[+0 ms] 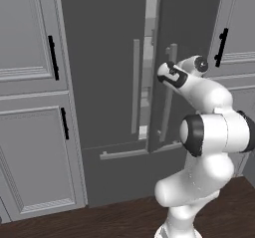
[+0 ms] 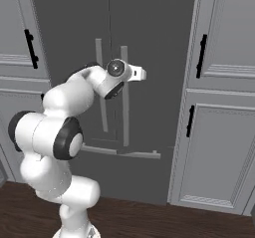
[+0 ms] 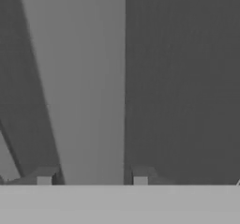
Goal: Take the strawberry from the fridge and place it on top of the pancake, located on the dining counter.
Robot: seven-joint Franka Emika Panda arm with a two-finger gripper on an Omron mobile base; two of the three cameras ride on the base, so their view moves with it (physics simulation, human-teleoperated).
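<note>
Fridge (image 1: 109,58): tall, dark grey, long axis upright; stands between light grey cabinets (image 1: 30,107), facing the robot.
Right door (image 1: 164,33): swung slightly ajar; a narrow pale strip of interior (image 1: 147,72) shows in the gap.
Handles: two long silver bars, vertical; left handle (image 1: 135,85), right handle (image 1: 170,90).
Tool (image 3: 92,178): its two tips straddle the right handle, one on each side; whether they press it cannot be told.
Hidden: shelves and contents behind the doors; the tool's tips sit behind the wrist in both base views.
Writing: none legible.
</note>
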